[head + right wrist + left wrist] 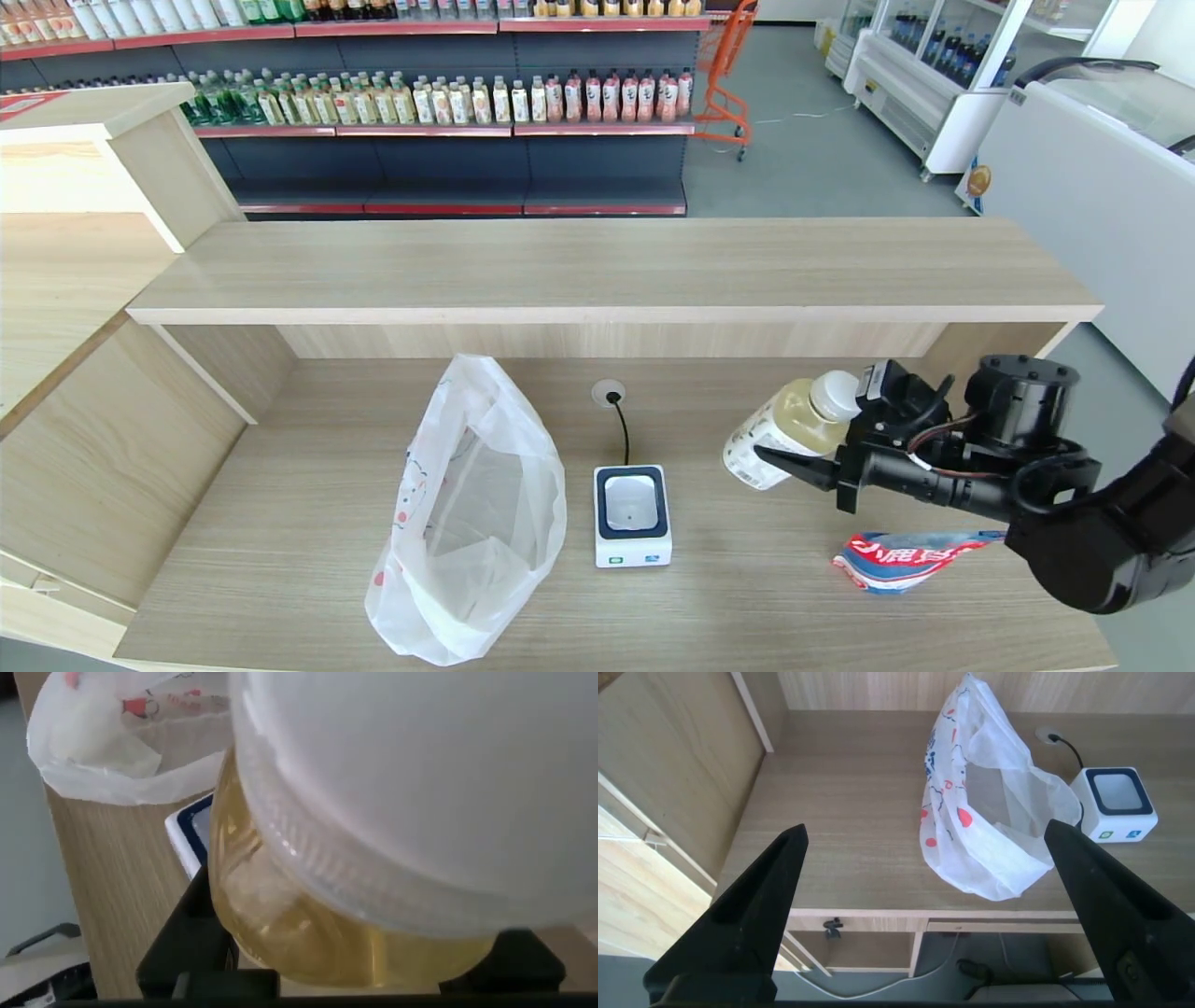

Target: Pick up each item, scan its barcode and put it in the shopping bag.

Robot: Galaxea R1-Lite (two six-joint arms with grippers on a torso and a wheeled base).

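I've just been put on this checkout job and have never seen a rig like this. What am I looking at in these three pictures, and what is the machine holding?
This is a two-armed robot at a wooden checkout counter. The wide picture comes from a camera on its head, looking down. There the right gripper holds a bottle of pale yellow drink above the counter, right of the scanner. A white shopping bag stands open left of the scanner; a red, white and blue packet lies farther right on the counter. The other two pictures come from wrist cameras. One shows the left gripper, open, its two dark fingers wide apart, with the bag beyond. The other looks at the held bottle from very close.
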